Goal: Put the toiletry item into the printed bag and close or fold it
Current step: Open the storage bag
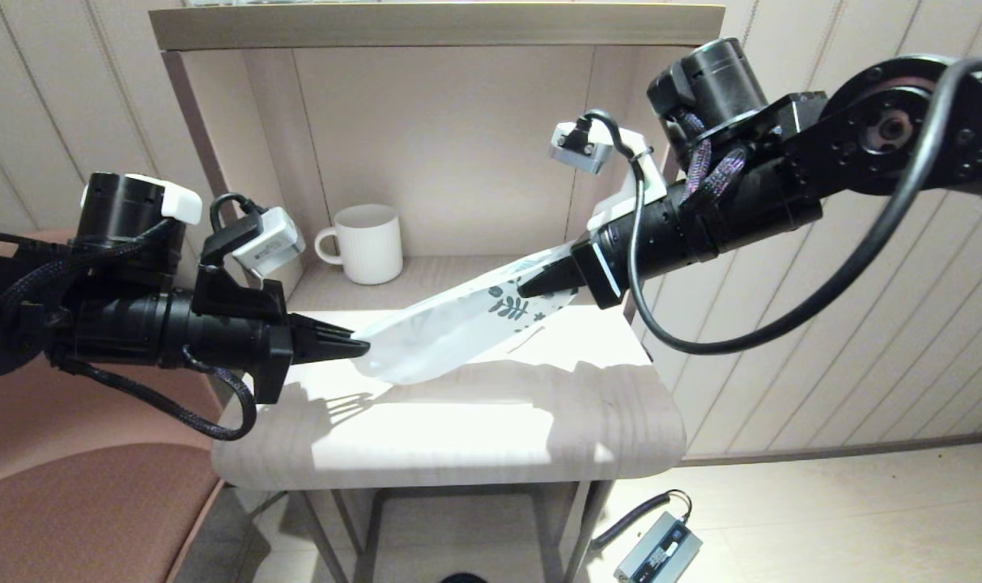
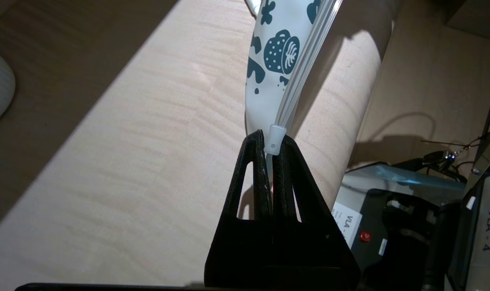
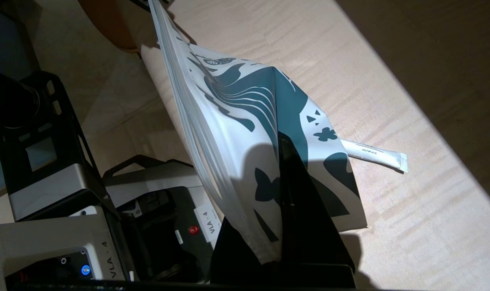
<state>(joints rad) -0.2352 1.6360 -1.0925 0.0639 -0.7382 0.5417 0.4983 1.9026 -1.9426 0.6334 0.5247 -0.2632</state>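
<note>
Two grippers, one printed bag (image 1: 458,328) stretched between them above the table (image 1: 474,437).
Left gripper (image 1: 361,348) clamped on the bag's slider end; right gripper (image 1: 531,287) clamped on its printed end. One toiletry item (image 3: 374,154) lies flat on the table, outside the bag, partly hidden behind it. One white mug (image 1: 365,243) stands at the back, well apart.

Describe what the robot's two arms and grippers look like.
Both arms are matte black with round joint housings, braided black cables and a white camera module on each wrist. The left gripper and right gripper have black tapered fingers, shaped as open triangular frames.
</note>
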